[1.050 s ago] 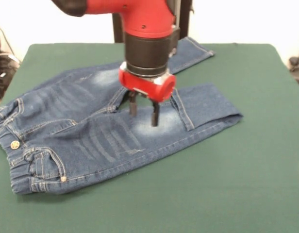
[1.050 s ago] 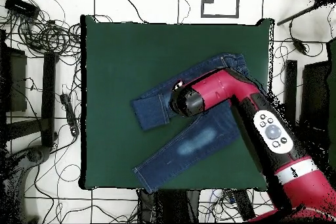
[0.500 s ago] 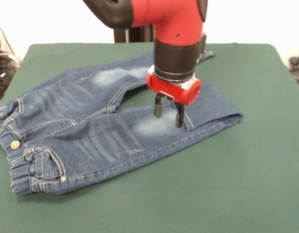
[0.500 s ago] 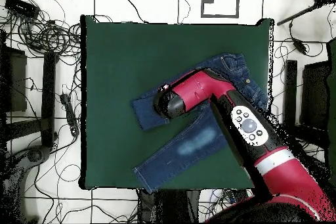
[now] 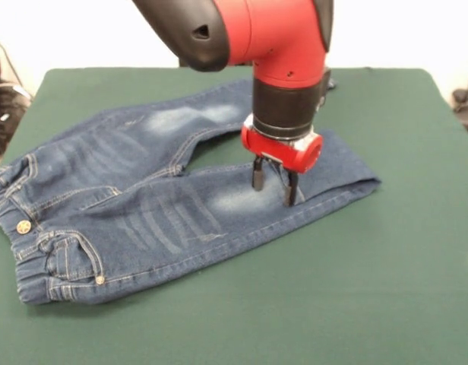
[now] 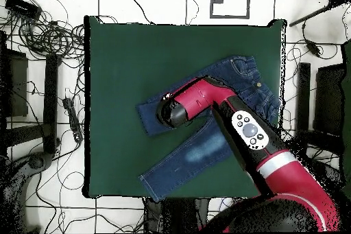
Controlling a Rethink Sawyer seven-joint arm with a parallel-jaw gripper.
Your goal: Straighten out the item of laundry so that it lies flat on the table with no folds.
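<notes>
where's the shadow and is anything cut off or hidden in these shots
Front view: soft, even light, a faint shadow under the gripper on the jeans; the arm is cropped at the top. Overhead view: the arm hides the gripper and mid-jeans.

Dark green table (image 5: 386,289), small blue jeans (image 5: 128,205) spread across it, legs apart

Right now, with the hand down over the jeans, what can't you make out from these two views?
- Front view: whether the open hand touches the jeans; the angle hides any gap.
- Front view: far leg's hem, behind the arm.
- Overhead view: the hand itself and the cloth beneath, covered by the arm.
- Front view: the table's near edge, cut off by the frame.
</notes>
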